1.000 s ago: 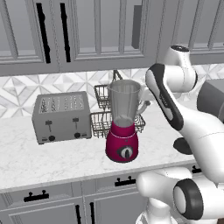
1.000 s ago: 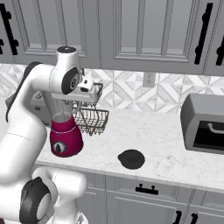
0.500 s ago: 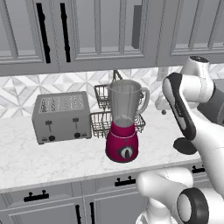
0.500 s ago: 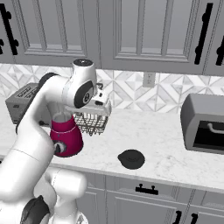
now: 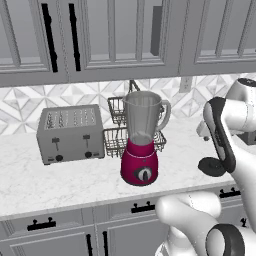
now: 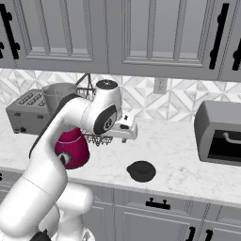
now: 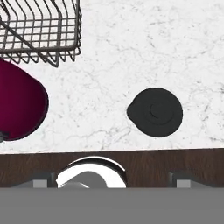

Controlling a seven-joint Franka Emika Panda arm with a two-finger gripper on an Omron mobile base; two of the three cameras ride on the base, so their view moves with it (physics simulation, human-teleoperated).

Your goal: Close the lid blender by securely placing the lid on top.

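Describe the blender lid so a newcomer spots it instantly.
Start at the white marble counter and find the magenta-based blender. The lid lies flat near the front edge, apart from it, toward the big grey box appliance. It is the one small, round, black cap.

Glossy white rounded arm, dark joint bands, bulbous segments

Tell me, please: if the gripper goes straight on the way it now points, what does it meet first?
Probably the white marble counter beside the small black round lid. The lid lies slightly off the line, though depth is unclear.
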